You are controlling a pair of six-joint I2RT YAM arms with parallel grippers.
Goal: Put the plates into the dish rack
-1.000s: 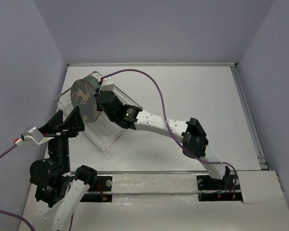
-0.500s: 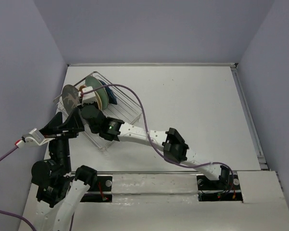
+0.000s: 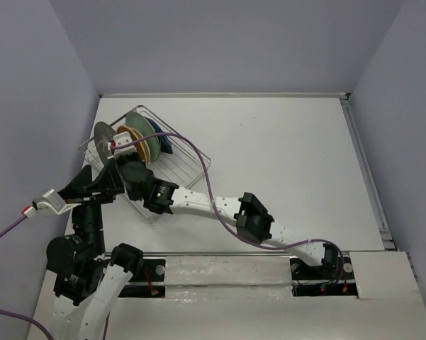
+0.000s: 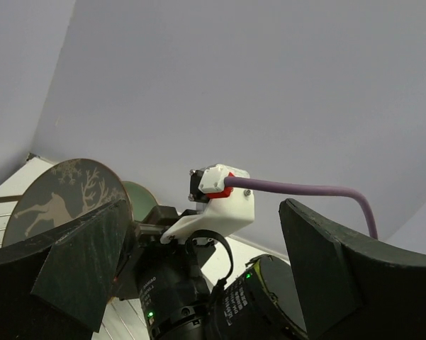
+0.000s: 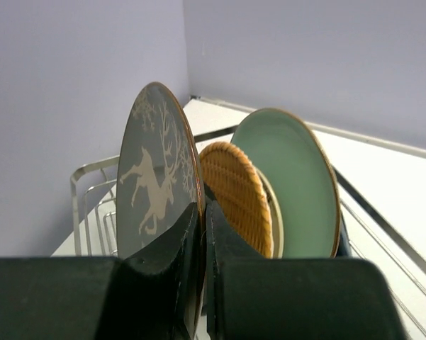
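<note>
The right gripper (image 5: 202, 216) pinches the rim of the grey deer plate (image 5: 156, 177), upright at the dish rack's (image 3: 190, 157) left end beside the orange plate (image 5: 237, 195) and pale teal plate (image 5: 294, 180). The left gripper (image 4: 202, 212), fingers spread wide, hangs by the rack's near-left side.

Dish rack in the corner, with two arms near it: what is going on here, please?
The right gripper is shut on the rim of the grey deer plate, holding it upright at the left end of the dish rack. Beside it the orange plate and the pale teal plate stand in the rack. The left gripper is open and holds nothing.
</note>
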